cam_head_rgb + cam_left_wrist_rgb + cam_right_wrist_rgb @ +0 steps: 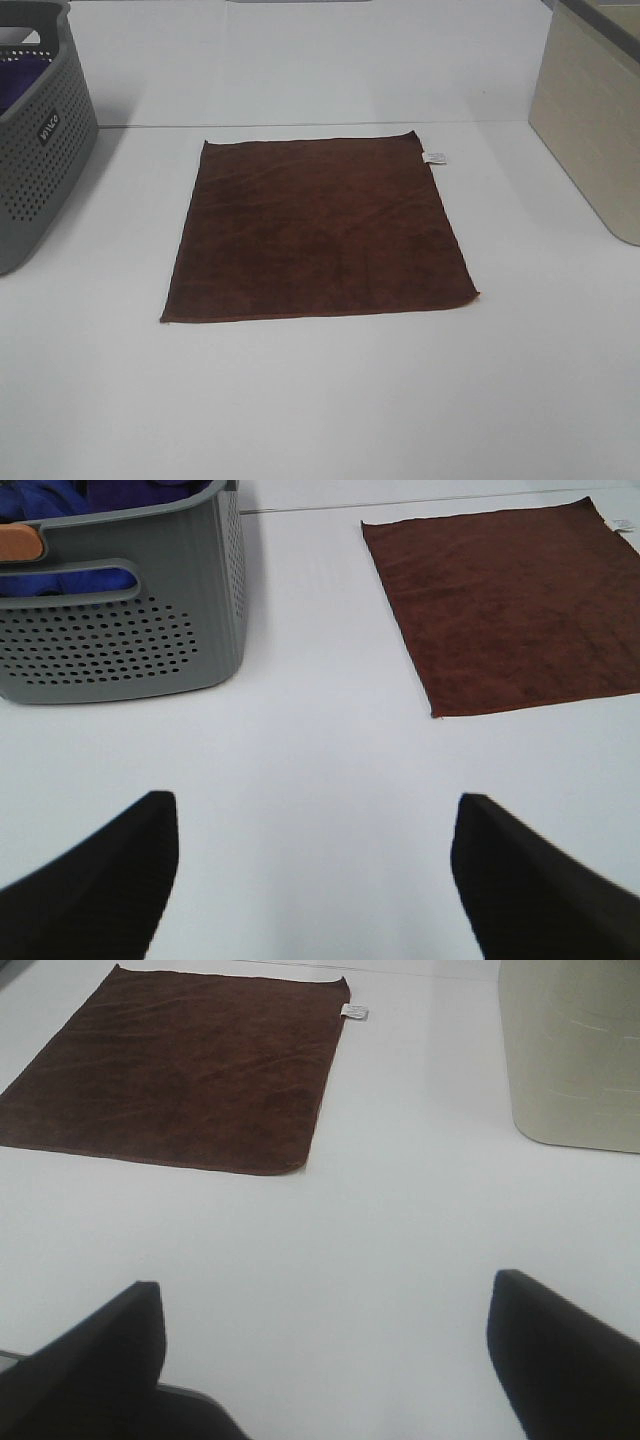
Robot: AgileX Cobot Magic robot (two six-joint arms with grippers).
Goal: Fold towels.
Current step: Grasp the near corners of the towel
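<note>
Towel (318, 230) lies flat and fully spread at the middle of the white table (320, 400) in the high view. All four hemmed edges run nearly straight. The far edge sits close to a seam line across the table, and a small white tag (436, 158) sticks out at the far right corner. A grey perforated basket (35, 150) holding purple cloth (20, 75) stands well apart on the left, and a beige bin (590, 130) stands well apart on the right. Broad strips of tabletop separate the towel from both.

From the left wrist, the left gripper (310, 880) hangs over white table with its dark fingers (100, 890) spread wide. The towel's near left corner lies ahead of it, and the basket stands well apart from that corner across open tabletop.

From the right wrist, the right gripper (325, 1360) is likewise wide open above the table. The towel's slightly rounded near right corner lies ahead, and the bin stands apart from the towel's right edge.
</note>
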